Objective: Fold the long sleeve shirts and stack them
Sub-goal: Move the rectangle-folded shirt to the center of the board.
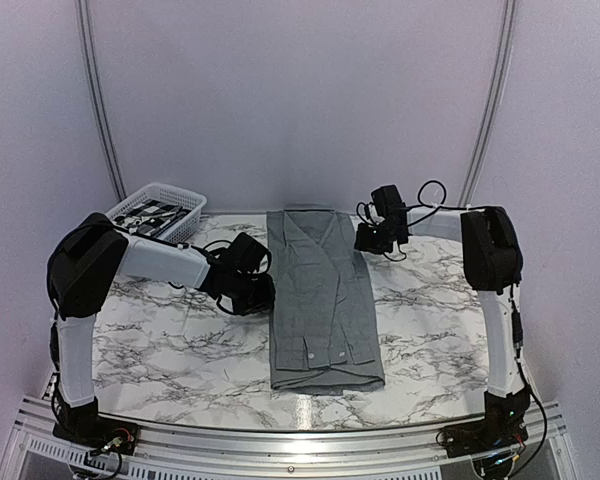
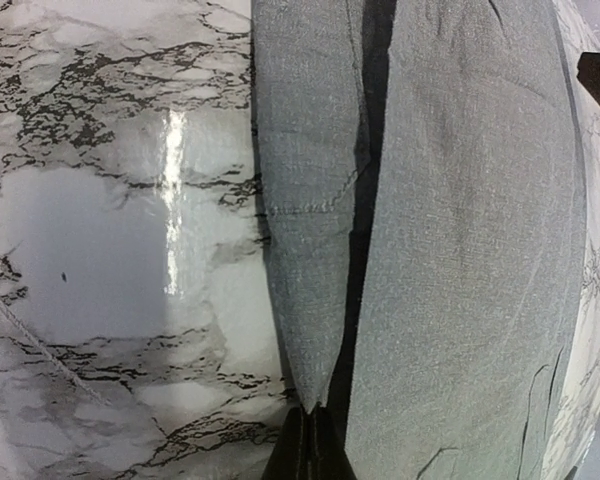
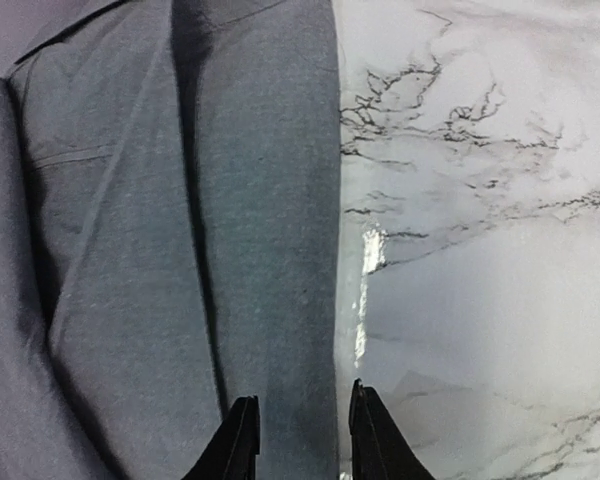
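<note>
Two grippers flank the grey shirt (image 1: 320, 300), a strip lying near-to-far on the table (image 1: 160, 340): left gripper (image 1: 252, 285) clenched on its left-edge fold at mid-length, right gripper (image 1: 372, 238) with jaws parted over the right edge near the collar.

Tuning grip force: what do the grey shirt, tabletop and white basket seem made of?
Grey shirt: soft matte woven cloth, by its fine grain, seams and folds. Tabletop: glossy marble or marble-look laminate; dark veins, bright glare. White basket: probably plastic, with a slotted wall.
</note>
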